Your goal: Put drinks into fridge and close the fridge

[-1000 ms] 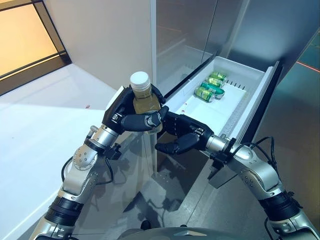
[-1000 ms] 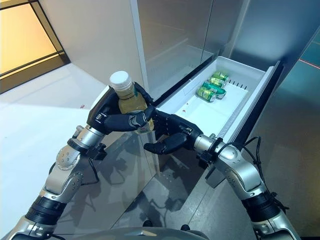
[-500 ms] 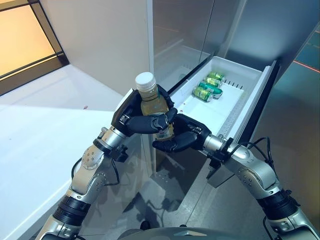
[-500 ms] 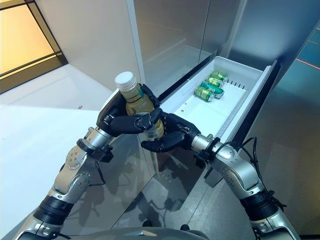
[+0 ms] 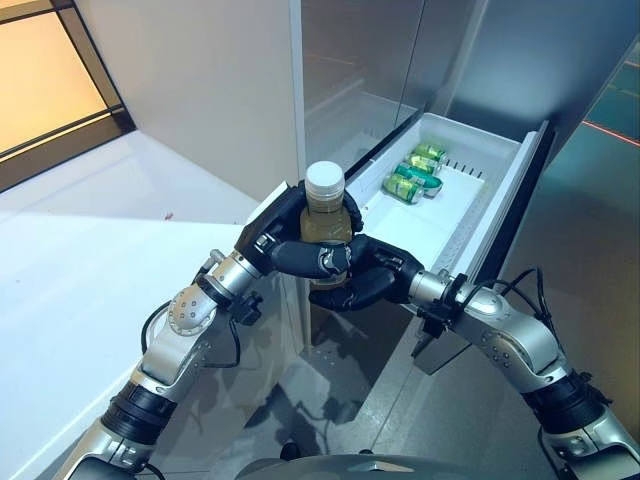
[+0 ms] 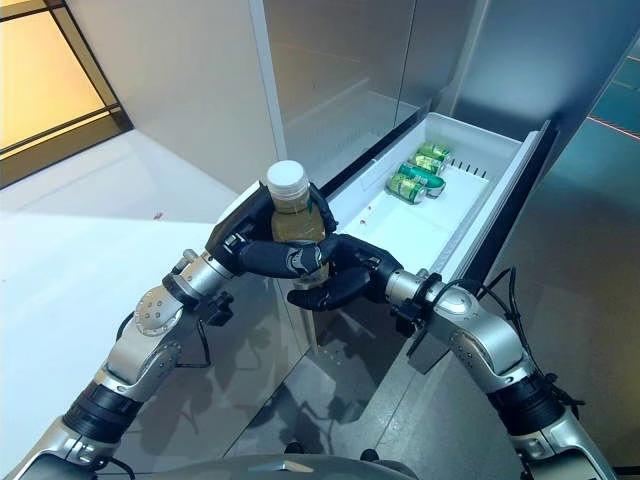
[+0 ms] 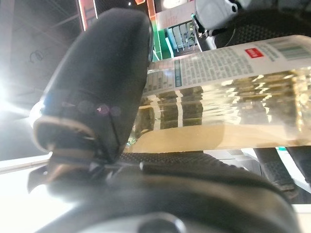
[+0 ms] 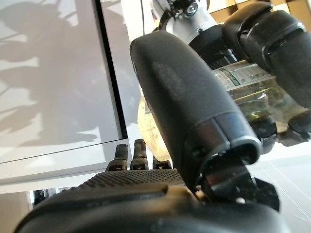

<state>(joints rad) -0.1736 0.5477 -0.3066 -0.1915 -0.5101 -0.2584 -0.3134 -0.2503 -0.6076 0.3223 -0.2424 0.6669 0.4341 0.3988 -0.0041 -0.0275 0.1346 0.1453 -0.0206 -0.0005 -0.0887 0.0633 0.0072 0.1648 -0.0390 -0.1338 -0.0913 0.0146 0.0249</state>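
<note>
1. Since a second ago the bottle (image 5: 324,215) has travelled right, from beside the fridge's side panel to the near left corner of the open white drawer (image 5: 440,225), and now stands nearly upright instead of tilted.
2. The right robot hand (image 5: 362,283), which has barely moved, is still open under the bottle's base.
3. The left robot hand (image 5: 295,240) reaches in from the lower left with its arm stretched toward the fridge; its fingers and thumb are wrapped around the bottle's middle, gripping it.
4. The right robot hand comes from the lower right, palm up; its wrist view shows the thumb lying against the bottle's side and the fingers open beneath it, while only the left robot hand grips the bottle.
5. The bottle is clear plastic with a white cap (image 5: 324,178), filled with a pale yellow-green drink and bearing a printed label.
6. Green cans (image 5: 415,175) lie on their sides at the drawer's far end.
</note>
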